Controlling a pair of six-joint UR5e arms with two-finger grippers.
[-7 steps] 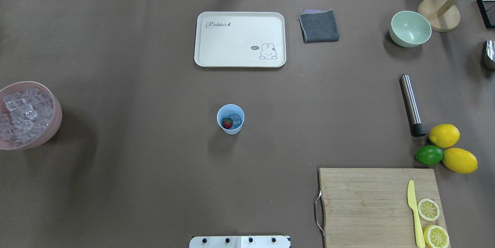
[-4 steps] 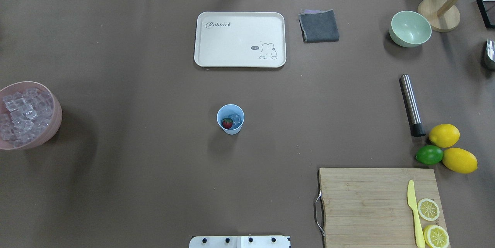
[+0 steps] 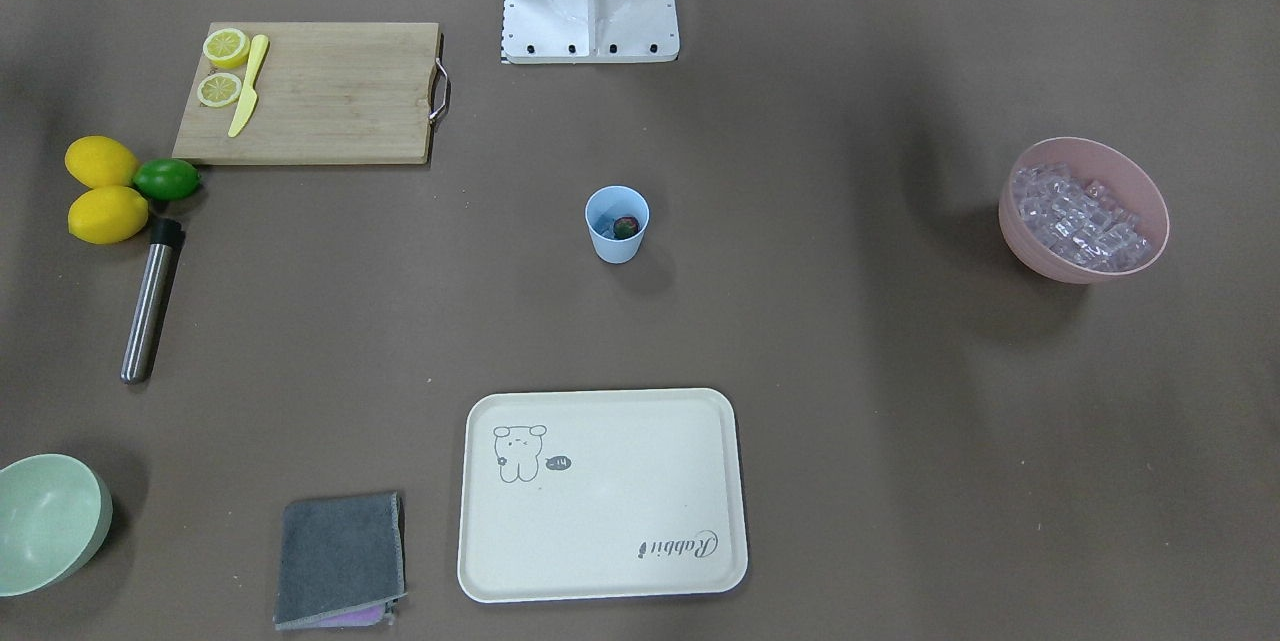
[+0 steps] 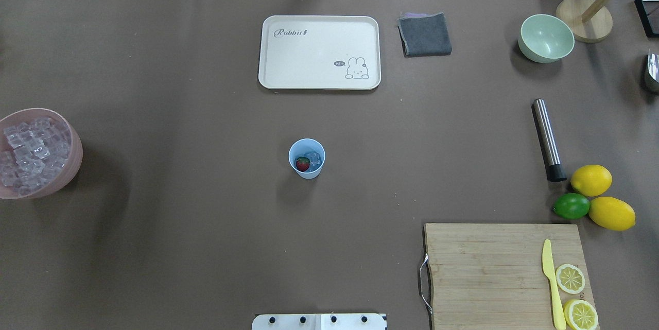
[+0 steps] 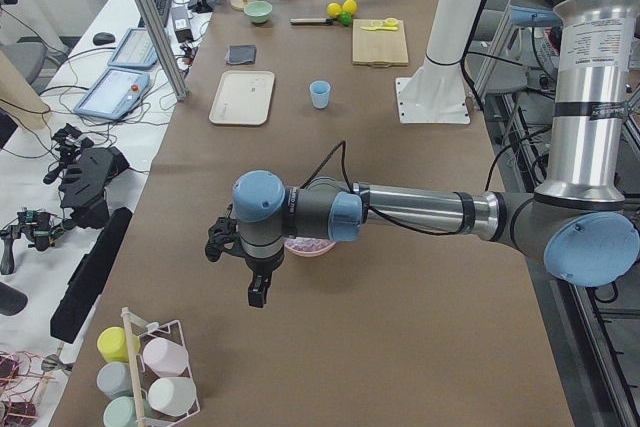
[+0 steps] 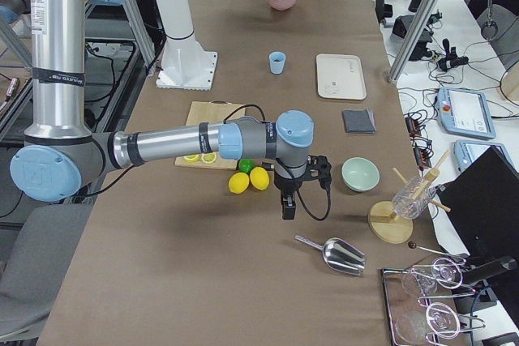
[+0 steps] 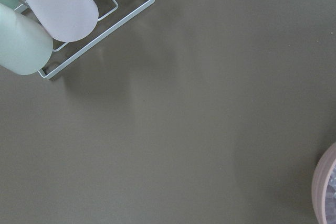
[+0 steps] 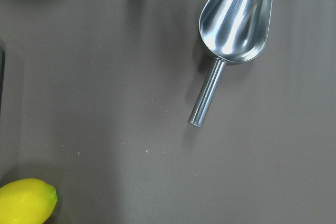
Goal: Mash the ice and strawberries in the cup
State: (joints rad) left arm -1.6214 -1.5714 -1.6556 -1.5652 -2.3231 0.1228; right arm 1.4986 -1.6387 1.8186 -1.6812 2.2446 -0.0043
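Near the robot on the right, a bamboo cutting board with a metal handle (image 4: pixel 484 273) is lying flat, carrying a yellow plastic knife (image 4: pixel 552 283) and two lemon halves (image 4: pixel 570 278). Just beyond its far right corner, a green lime (image 4: pixel 571 206) is touching two whole yellow lemons (image 4: pixel 591 180), and a brushed-steel cylindrical muddler (image 4: pixel 547 139) is lying beside them. In the middle of the table, well apart from the rest, the small light-blue plastic cup (image 4: pixel 291 152) is standing upright, holding the small red strawberry (image 4: pixel 302 164) and a clear ice cube (image 4: pixel 313 158). At the left edge, a pink bowl (image 4: pixel 73 162) is holding a heap of clear ice cubes (image 4: pixel 31 152). Farther off, a cream rabbit-print tray (image 4: pixel 319 52), a folded grey cloth (image 4: pixel 425 35) and a pale-green bowl (image 4: pixel 545 39) are sitting in a row.

The left gripper (image 5: pixel 257 295) is hanging beyond the pink bowl, the right gripper (image 6: pixel 288 208) beyond the lemons near a steel scoop (image 8: pixel 236 19); whether their fingers are apart or together, I cannot tell.

Since a second ago, everything on the table is staying put.

Brown paper is covering the table; benches with screens and cables are lining its far side.
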